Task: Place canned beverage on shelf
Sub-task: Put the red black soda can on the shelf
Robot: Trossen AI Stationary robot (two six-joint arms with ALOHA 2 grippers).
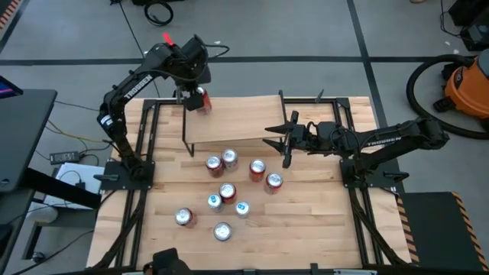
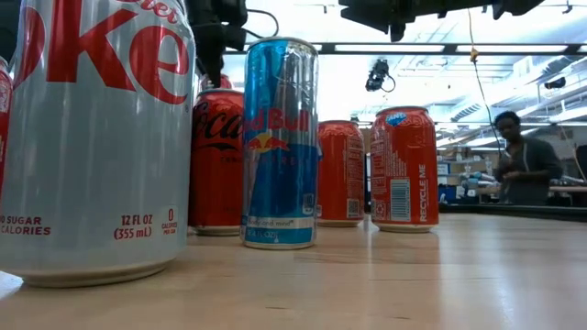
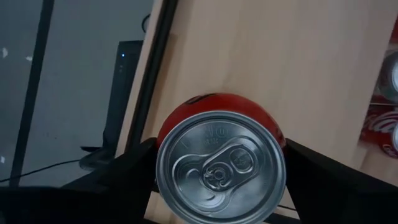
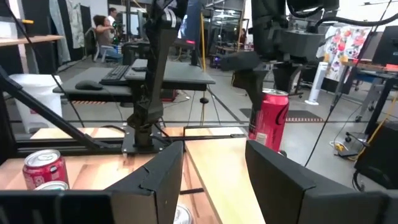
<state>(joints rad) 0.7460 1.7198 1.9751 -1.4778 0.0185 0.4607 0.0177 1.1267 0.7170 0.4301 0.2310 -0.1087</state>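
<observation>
The left fingers (image 3: 124, 171) clamped a red can (image 1: 202, 99) over the shelf's (image 1: 237, 122) far left corner. The right fingers (image 4: 165, 171) stood apart, empty, at the shelf's right end, other cans (image 1: 229, 191) on the surface (image 1: 306, 229).

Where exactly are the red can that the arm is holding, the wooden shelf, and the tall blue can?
Red soda can (image 3: 221, 168): left wrist view, silver lid.
Light-wood shelf board on black legs (image 1: 237, 122): high view, bare top board.
Tall blue-and-silver energy drink can (image 2: 280, 137): low view, printed side.

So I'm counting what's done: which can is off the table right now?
The red can clamped in the left gripper, over the shelf's left end. All the other cans stand on the table.
</observation>
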